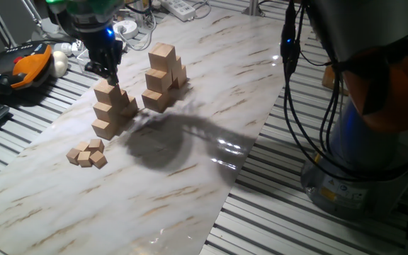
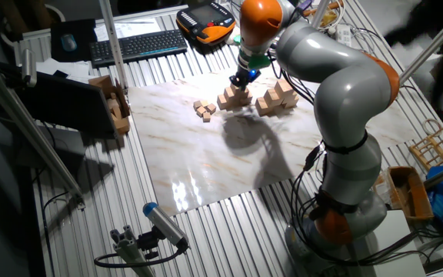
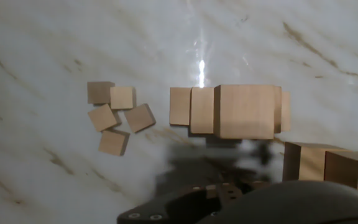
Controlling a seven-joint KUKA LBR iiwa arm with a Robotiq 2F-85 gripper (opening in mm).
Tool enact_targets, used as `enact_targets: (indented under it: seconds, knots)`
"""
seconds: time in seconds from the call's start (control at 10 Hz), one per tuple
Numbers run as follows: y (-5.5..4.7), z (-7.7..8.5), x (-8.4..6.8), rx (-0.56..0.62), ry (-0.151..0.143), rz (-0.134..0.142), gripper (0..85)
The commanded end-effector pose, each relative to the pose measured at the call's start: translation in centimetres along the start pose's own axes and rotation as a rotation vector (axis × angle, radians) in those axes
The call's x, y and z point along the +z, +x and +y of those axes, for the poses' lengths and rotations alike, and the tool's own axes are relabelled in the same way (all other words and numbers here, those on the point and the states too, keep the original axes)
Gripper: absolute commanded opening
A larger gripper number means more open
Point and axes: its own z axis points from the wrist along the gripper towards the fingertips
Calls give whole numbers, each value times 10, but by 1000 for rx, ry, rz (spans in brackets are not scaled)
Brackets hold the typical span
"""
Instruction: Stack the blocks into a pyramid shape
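Note:
The blocks stand in two stepped piles on the marble board (image 1: 190,184). The left pile (image 1: 108,108) rises three blocks high, with lower blocks beside it. The right pile (image 1: 163,76) is about as tall. My gripper (image 1: 113,79) hangs right over the left pile's top block, fingertips at its upper edge, looking shut and holding nothing. In the other fixed view the gripper (image 2: 241,79) is above the left pile (image 2: 233,98), with the right pile (image 2: 277,98) beside it. The hand view looks down on the left pile's top block (image 3: 244,111) and the right pile (image 3: 319,162); the fingers show dark at the bottom there.
Several much smaller wooden cubes (image 1: 87,154) lie loose in front of the left pile; they also show in the hand view (image 3: 117,115). An orange pendant (image 1: 30,64) and a keyboard (image 2: 137,45) lie off the board. The arm's base (image 2: 344,215) and cables (image 1: 296,106) stand at the side.

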Motion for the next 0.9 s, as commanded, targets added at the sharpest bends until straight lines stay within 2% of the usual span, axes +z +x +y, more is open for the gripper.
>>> enact_targets:
  seconds: [0.0, 0.3, 0.5, 0.8]
  knots:
    - [1, 2, 4, -4, 1, -4, 0]
    - [12, 18, 20, -3, 2, -22, 0]
    - [22, 17, 30, -17, -6, -28, 0]
    - [33, 20, 28, -40, 20, -4, 0]
